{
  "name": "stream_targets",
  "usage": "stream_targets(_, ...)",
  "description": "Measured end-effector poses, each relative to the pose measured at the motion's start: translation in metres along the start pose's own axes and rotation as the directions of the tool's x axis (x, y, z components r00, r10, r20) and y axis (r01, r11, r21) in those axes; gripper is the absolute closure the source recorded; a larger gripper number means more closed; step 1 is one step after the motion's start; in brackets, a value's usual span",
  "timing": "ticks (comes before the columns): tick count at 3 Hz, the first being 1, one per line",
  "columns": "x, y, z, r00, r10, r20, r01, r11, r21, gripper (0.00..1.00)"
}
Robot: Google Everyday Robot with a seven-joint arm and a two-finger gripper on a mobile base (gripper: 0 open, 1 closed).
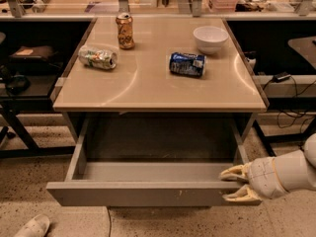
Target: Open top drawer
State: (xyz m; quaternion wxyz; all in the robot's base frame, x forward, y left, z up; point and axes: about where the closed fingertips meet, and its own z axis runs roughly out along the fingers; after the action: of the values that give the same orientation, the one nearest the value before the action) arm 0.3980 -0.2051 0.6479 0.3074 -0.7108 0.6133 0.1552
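The top drawer (pixel 148 194) is pulled far out from under the beige table top. Its flat grey front has small white scratch marks right of centre, and its shallow grey tray (pixel 153 171) shows empty inside. My gripper (pixel 236 184) is at the drawer's right front corner. Its two pale fingertips (pixel 232 173) straddle the top edge of the drawer front, one above and one below. The white arm comes in from the right edge. The lower drawer fronts are hidden behind the open drawer.
On the table top (pixel 148 85) stand an upright orange can (pixel 125 30), a lying green-white can (pixel 97 57), a lying blue can (pixel 187 64) and a white bowl (pixel 210 37). Dark shelving and cables flank the table. A white shoe (pixel 30 226) lies at the bottom left.
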Motion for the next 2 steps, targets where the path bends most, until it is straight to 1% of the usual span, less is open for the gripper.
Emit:
stream_targets(1,0.0,0.0,0.0001,1.0,0.0,0.0,0.0,1.0,0.0,0.0)
stream_targets(2,0.0,0.0,0.0001,1.0,0.0,0.0,0.0,1.0,0.0,0.0)
